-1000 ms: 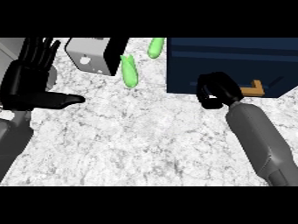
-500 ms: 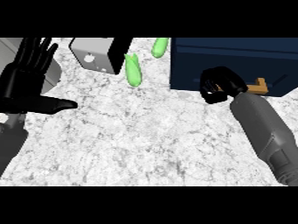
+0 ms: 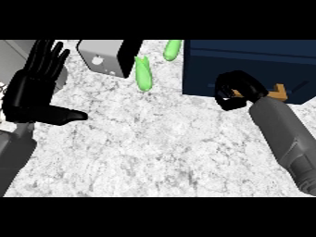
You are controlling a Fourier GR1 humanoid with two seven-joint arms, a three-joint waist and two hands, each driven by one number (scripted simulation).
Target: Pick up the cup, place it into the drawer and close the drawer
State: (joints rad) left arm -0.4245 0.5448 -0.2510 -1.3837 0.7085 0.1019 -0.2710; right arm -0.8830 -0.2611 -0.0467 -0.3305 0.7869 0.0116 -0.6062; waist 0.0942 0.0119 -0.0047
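Fingers of the right hand curl against the dark blue drawer front at the frame's upper right, beside its orange handle, whether around a cup I cannot tell, while the left hand rests open, fingers up, at the left edge of the marbled counter.

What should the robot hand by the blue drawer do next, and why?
Probably push the blue drawer shut. The right robot hand is curled against its front by the orange handle, and no cup shows on the counter. The left robot hand rests open at the left.
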